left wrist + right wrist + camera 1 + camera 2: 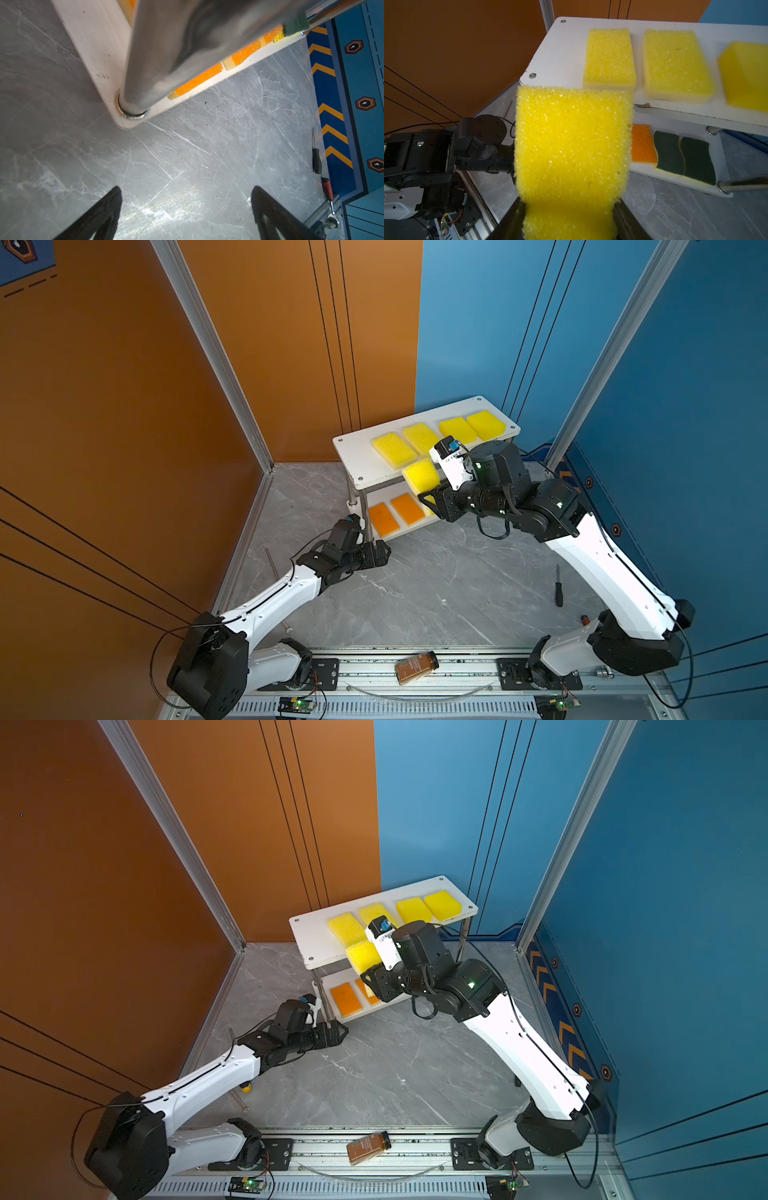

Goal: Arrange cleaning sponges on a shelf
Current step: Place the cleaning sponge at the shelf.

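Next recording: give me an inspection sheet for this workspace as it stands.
Surface: grey marbled tabletop.
Job's things: four yellow sponges flat on top of the shelf; three orange sponges and two green-topped sponges on its lower board; fifth yellow sponge held at the shelf's front edge.
Clutter: brown bottle lying on the front rail; screwdriver on the tabletop.
Grippers: left pincer open, empty; right pincer shut on the fifth yellow sponge.
Cables: black cable looping under the right wrist.
Surroundings: orange wall, blue wall.
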You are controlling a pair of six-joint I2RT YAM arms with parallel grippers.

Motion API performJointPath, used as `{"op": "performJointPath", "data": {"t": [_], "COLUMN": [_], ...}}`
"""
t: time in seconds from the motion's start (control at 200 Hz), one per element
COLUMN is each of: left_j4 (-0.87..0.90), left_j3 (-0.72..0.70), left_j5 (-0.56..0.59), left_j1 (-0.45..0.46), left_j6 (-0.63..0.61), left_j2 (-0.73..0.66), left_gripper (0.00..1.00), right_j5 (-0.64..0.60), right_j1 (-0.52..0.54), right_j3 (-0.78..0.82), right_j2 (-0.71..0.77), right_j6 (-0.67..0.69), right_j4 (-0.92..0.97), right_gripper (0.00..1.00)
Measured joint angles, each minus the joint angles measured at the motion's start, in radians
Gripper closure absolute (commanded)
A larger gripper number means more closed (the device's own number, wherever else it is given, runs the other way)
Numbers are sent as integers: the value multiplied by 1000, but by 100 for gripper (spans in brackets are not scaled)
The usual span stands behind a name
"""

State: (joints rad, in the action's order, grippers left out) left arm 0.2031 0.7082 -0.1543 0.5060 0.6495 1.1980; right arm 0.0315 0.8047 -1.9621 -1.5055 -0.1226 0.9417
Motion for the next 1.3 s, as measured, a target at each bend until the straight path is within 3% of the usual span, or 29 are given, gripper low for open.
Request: {"op": "performJointPath", "data": {"t": [0.325,0.616,1.297], "left_j4": [28,61,72], "left_j3": [0,0,0], "left_j5": [23,40,43], "left_j1": [20,20,19], "left_j6": [-25,-44,-59], "left_j2": [-80,-121,-115], "left_gripper": [2,2,2], "right_j5": [-18,-109,-292], "right_j1": [87,154,169], "right_j3": [-179,-313,-391], "right_j2": [-181,-322,-453], "right_j6": [0,40,108], "right_j4": [-85,-154,-227], "right_gripper": [49,48,45]}}
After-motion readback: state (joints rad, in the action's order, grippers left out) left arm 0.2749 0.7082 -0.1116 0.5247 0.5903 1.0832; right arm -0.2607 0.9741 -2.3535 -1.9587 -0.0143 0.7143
